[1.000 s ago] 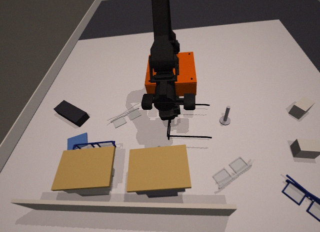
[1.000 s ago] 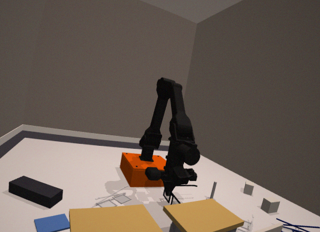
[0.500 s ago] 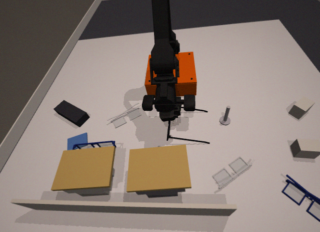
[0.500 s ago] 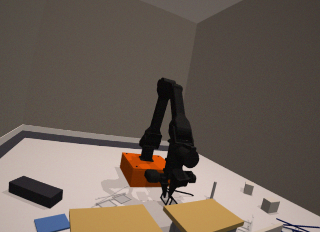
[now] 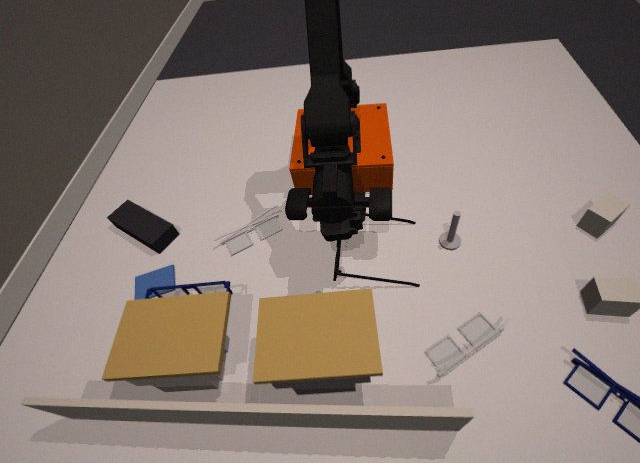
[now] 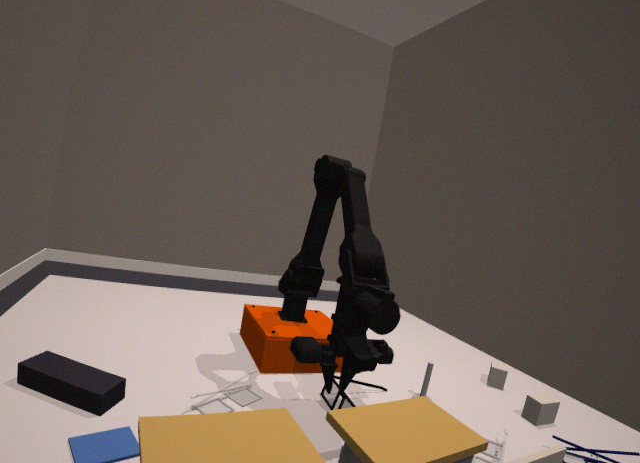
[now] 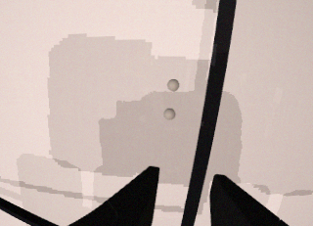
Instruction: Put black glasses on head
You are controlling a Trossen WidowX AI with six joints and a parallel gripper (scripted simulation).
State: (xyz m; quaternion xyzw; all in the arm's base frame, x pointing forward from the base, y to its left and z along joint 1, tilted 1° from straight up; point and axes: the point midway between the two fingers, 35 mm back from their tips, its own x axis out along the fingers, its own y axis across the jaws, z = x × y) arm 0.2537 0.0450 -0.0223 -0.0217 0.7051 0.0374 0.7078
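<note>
The gripper (image 5: 338, 237) is hanging partly open, gripping nothing, with a thin bar of the black glasses (image 5: 379, 280) running loose between its fingers near the desk's middle, so the glasses are likely tipping flat, well short of any head.

We are looking at a bare test cell, something like a robotics lab. Plain grey walls (image 6: 180, 112) enclose a white surface (image 5: 465, 138) with a raised pale rim (image 5: 93, 153) at 9 o'clock. The arm (image 6: 356, 251) stands on an orange base block (image 5: 372, 138) near the centre. Scattered plain blocks, spare spectacle frames (image 5: 460, 344) and two tan-topped stands (image 5: 315, 334) at 6 o'clock suggest staged trial props.
</note>
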